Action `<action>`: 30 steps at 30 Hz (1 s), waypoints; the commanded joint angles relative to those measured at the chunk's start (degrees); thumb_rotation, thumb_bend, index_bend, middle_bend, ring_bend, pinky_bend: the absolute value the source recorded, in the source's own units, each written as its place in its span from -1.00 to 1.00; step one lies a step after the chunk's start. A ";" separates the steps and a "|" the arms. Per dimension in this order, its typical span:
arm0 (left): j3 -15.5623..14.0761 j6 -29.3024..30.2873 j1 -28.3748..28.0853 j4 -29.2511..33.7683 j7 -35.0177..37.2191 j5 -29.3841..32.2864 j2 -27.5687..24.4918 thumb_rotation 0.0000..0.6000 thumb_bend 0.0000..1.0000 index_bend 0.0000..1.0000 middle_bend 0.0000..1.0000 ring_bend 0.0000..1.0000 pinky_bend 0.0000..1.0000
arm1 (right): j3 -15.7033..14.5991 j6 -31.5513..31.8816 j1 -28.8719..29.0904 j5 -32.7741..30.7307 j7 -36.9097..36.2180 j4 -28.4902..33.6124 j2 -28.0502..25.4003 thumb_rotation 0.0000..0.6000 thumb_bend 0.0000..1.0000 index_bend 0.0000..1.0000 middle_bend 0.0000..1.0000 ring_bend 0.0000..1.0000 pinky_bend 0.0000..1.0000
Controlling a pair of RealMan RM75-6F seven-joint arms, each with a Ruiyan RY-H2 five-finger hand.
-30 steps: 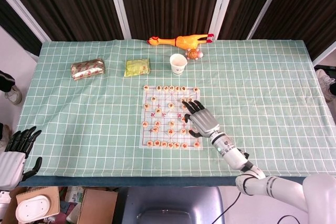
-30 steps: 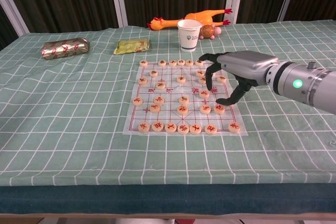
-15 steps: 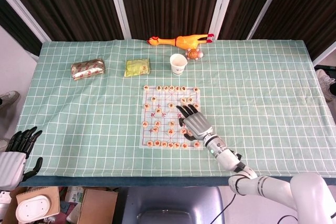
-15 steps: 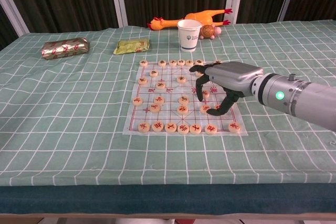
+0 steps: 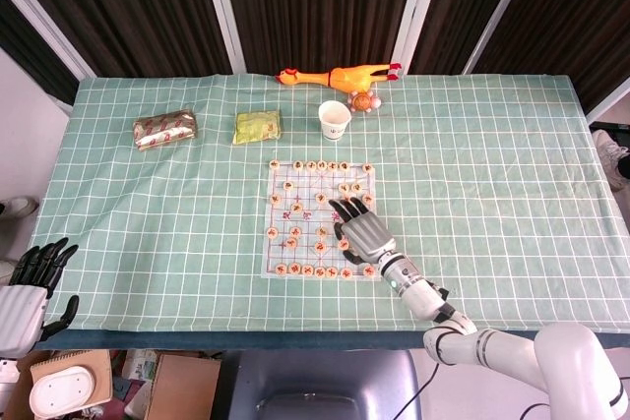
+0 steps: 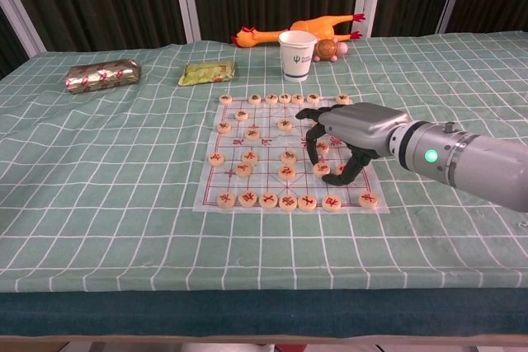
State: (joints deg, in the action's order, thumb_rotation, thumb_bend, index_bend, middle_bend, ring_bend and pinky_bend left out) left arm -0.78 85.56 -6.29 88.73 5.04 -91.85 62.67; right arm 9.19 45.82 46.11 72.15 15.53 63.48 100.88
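Hovering over the right half of the chess board [image 6: 208, 194] — right hand [image 6: 351, 131], fingers [image 6: 313, 144] curled downward, tips among the round pieces [image 6: 288, 157]. Can't tell if a piece is pinched; thumb sits just beside one near the board's right edge. Board lies mid-table on the green checked cloth [image 5: 492, 184], pieces spread across it. Left hand [image 5: 30, 282] is well apart, off the table's near-left corner, fingers apart, holding nothing. Paper cup [image 6: 297, 54] stands behind the board; rubber chicken [image 6: 297, 29] beyond it — foil packet [image 6: 102, 75] and green pouch [image 6: 207, 73] further left.
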 commanded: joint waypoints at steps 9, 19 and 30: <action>0.04 -0.14 -0.05 0.01 -0.05 0.12 0.03 1.00 -0.07 -1.00 -1.00 -1.00 -0.99 | 0.29 1.89 -0.35 0.66 -2.10 1.10 -0.58 1.00 0.01 0.30 -0.89 -1.00 -1.00; 0.12 -0.46 -0.16 0.05 0.03 0.40 -0.08 1.00 -0.07 -1.00 -1.00 -1.00 -0.99 | 4.05 3.32 0.61 -0.59 -7.86 0.26 1.72 1.00 0.01 0.30 -0.83 -1.00 -1.00; 0.18 0.15 0.05 -0.44 1.71 0.24 -0.53 1.00 -0.07 -1.00 -1.00 -1.00 -0.99 | 6.97 -0.07 5.66 -2.95 -10.12 -11.74 9.74 1.00 0.01 0.30 -0.83 -1.00 -1.00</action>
State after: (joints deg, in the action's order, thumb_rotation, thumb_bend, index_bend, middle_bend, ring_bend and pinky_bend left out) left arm -0.56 85.72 -6.22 88.32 6.83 -91.52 62.14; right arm 16.17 46.49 50.96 69.39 5.56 53.17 109.60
